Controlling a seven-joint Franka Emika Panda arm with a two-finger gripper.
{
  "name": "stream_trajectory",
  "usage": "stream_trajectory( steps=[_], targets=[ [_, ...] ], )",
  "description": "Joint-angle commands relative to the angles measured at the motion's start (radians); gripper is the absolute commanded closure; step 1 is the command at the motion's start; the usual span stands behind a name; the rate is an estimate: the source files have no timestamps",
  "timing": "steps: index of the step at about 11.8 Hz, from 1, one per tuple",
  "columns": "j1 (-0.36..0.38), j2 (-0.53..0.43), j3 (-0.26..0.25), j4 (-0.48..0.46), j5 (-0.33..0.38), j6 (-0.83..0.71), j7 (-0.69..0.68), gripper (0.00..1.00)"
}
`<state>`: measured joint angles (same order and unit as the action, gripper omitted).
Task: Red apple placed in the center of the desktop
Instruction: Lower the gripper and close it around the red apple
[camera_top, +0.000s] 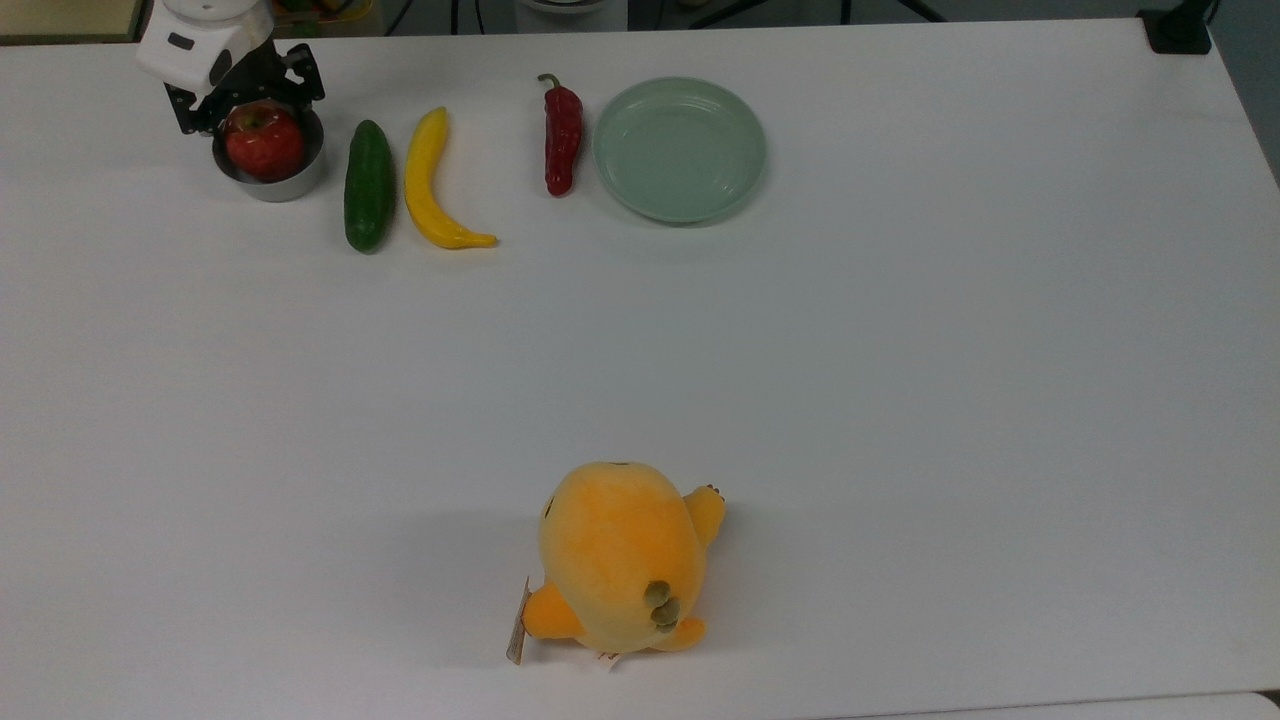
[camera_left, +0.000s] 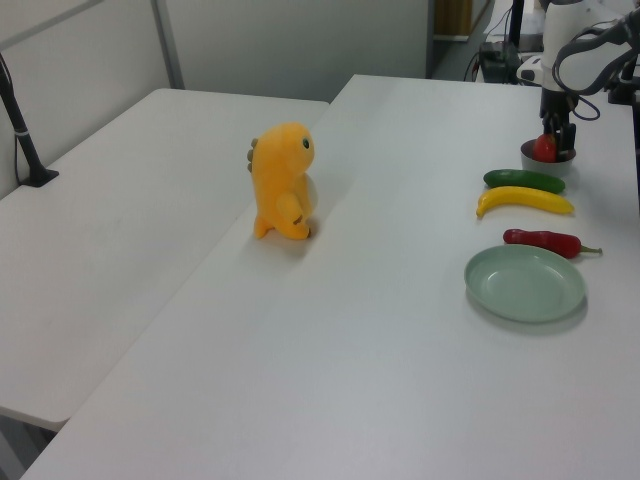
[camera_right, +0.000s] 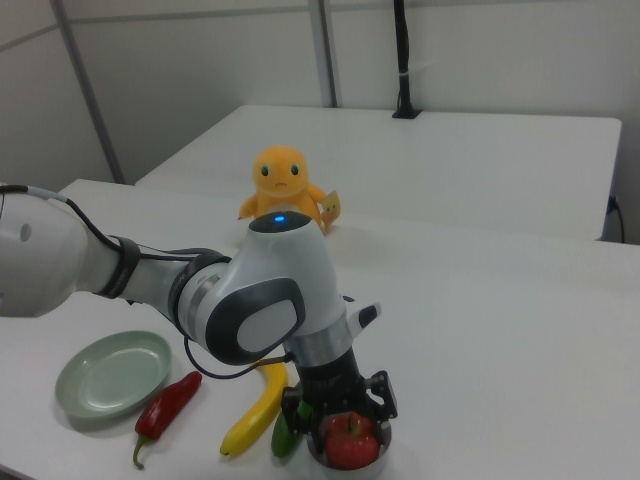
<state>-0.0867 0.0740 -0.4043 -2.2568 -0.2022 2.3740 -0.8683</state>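
Here, the red apple (camera_top: 264, 141) sat inside a small round metal bowl (camera_top: 268, 183) near the far left corner of the white surface (camera_top: 900, 400) in the top view, well away from the middle. The tool (camera_top: 250, 97) hung directly over the bowl, its black fingers (camera_right: 377, 394) spread to either side of the apple; whether they touched the fruit could not be told, and they had not closed on it. In the right view the arm's (camera_right: 262, 305) grey-white wrist stood upright above the bowl, with the apple's stem dimple showing between the fingers.

In the top view, a row lay to the right of the bowl: a dark green cucumber (camera_top: 368, 186) just beside it, then a yellow banana (camera_top: 431, 181), then, after a gap, a dark-red chili pepper (camera_top: 562, 135), and close beside that a pale green plate (camera_top: 680, 150), nothing on it. All lay apart from one another.

An orange plush toy (camera_top: 620, 555) stood on the near part of the surface in the top view, well apart from the row, a paper tag at its side. In the left view it stood upright at the surface's left edge.
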Motion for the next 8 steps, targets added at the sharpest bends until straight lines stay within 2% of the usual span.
stream_trajectory(
  steps=[1, 5, 6, 8],
  targets=[
    [0.008, -0.017, -0.005, -0.021, -0.010, 0.011, -0.029, 0.61],
    [0.010, -0.091, 0.002, 0.029, 0.000, -0.102, -0.032, 0.63],
    [0.018, -0.105, 0.007, 0.060, 0.004, -0.160, -0.032, 0.63],
    [0.044, -0.117, 0.022, 0.179, 0.041, -0.310, -0.023, 0.63]
  ],
)
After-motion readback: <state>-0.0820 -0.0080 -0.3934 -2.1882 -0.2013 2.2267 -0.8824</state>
